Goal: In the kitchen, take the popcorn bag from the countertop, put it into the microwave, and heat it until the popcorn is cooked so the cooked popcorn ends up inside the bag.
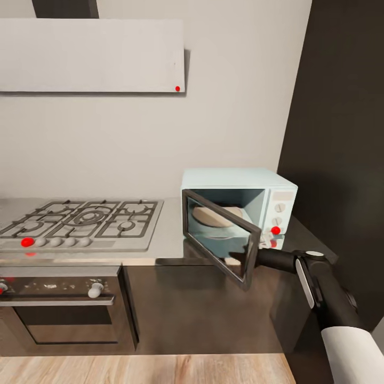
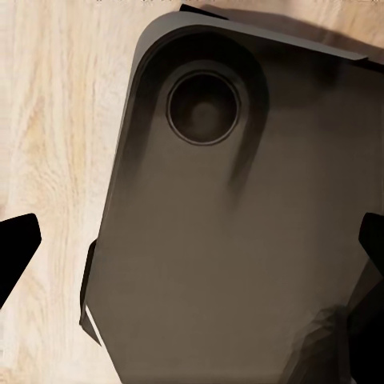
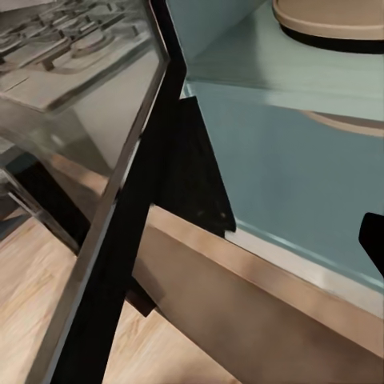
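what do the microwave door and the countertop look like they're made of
The microwave door looks like dark glass in a dark frame: the tan disc inside shows through the pane. The countertop looks like glossy grey metal, reflecting along its shiny front edge. Both are simulator renders, so the look is only suggestive.

Pale-blue microwave (image 1: 250,186) with dark glass door (image 1: 221,237), white knobs and a red dot, on a glossy grey countertop (image 1: 170,234); silver hob (image 1: 80,221), light wood-grain floor (image 1: 133,369).
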Robot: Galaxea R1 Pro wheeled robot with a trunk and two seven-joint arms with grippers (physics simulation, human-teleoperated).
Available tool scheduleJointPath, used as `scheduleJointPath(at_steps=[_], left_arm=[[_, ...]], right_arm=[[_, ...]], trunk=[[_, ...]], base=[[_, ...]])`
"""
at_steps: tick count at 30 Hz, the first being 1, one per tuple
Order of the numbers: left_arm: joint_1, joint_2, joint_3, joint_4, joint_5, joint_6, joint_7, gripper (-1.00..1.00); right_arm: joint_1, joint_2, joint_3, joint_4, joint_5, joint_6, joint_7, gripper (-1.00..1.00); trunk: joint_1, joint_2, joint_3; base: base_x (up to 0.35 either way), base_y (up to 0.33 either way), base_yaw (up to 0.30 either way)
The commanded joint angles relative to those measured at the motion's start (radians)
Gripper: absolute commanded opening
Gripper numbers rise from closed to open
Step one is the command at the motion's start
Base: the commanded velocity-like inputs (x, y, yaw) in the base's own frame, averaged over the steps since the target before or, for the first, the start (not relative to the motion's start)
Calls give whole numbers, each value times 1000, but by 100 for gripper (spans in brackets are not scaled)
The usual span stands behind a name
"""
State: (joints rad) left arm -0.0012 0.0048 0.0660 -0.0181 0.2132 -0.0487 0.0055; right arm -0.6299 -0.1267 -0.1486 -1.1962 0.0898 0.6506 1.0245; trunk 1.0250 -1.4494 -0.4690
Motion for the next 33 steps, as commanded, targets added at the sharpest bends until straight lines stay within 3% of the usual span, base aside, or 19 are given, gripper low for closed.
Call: scheduleJointPath(at_steps=[1,10,14,17,33], left_arm=[[0,0,6,0,0,-2,1,100],[0,0,6,0,0,-2,1,100],[1,0,6,0,0,-2,0,100],[0,0,6,0,0,-2,0,100],[0,0,6,0,0,-2,1,100]], right_arm=[[-1,0,-2,-1,7,6,9,100],[-1,-3,-4,-2,9,6,56,100],[-2,-47,-5,-2,11,6,138,100],[-1,-57,-5,-2,11,6,150,100],[-1,-56,-3,-2,13,6,148,100]], trunk=[[0,-1,-1],[0,-1,-1],[0,-1,-1],[0,-1,-1],[0,-1,-1]], base=[[0,99,0],[0,82,0],[0,9,0],[-19,3,0],[-164,152,0]])
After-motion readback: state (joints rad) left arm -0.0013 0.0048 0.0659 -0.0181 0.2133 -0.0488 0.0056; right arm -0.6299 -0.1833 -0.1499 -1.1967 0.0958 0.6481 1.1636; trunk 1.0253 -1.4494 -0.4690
